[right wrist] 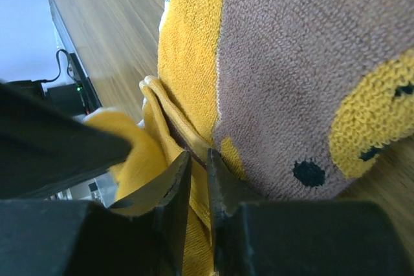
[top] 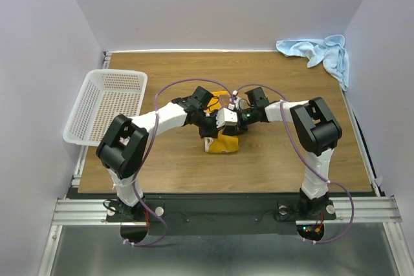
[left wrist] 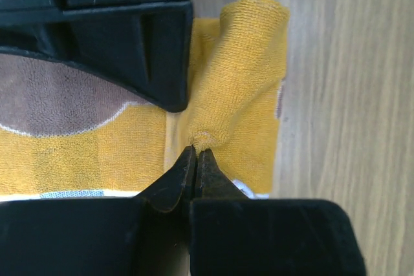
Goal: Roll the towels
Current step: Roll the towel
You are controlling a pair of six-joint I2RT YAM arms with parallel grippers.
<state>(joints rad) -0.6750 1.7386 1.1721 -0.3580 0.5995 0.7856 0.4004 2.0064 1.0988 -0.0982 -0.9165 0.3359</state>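
The mustard-yellow towel [top: 223, 143] with its brown print lies bunched at the middle of the table, under both grippers. My left gripper [left wrist: 196, 151] is shut, pinching a small raised fold of the yellow towel [left wrist: 239, 63] at its tips. My right gripper [right wrist: 198, 157] is slightly open at a folded edge of the same towel [right wrist: 284, 63], its jaws not yet closed on it. In the top view the left gripper [top: 212, 127] and right gripper [top: 226, 126] sit close together. The light blue towel [top: 321, 53] lies crumpled at the back right corner.
A white perforated basket [top: 107, 105] overhangs the table's left edge. The wooden table [top: 291, 166] is walled in at the back and both sides. The right gripper's black body [left wrist: 97, 30] crowds the left wrist view.
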